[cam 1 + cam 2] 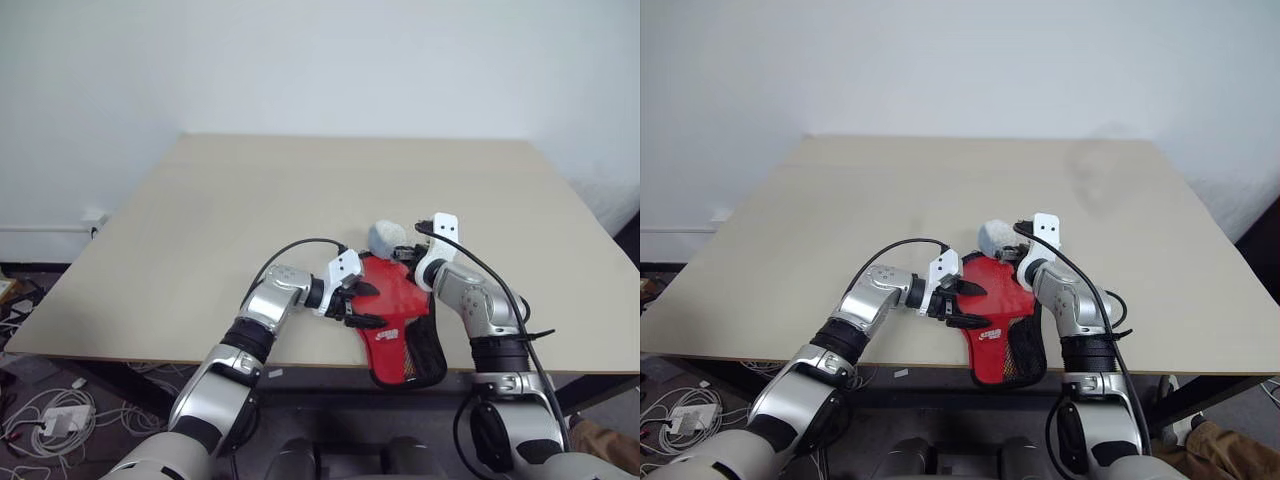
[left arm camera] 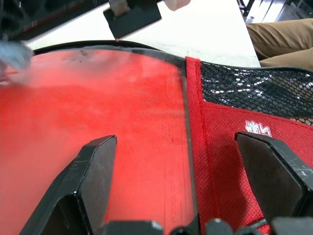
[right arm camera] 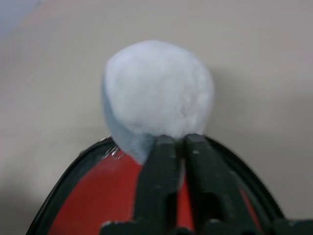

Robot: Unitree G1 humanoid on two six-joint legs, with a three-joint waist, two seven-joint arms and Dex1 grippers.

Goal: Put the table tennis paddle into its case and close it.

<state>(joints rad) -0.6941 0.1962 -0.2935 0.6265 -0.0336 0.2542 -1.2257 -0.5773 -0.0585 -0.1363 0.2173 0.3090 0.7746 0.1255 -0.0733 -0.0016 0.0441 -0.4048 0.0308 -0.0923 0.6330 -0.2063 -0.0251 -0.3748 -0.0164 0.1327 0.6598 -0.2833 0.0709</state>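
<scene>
The red case with its black zipper rim lies on the table near the front edge. Its black mesh pocket hangs over that edge. The paddle is hidden. My left gripper comes in from the left and is open, one finger on either side of the seam between the case's smooth round part and its fabric neck. My right gripper is shut at the far rim of the case. Its tips touch the base of a small grey-white fluffy lump. They pinch the lump there.
The beige table stretches away beyond the case to a white wall. Cables and a white adapter lie on the floor at the left. A person's tan trouser leg shows past the table's front right corner.
</scene>
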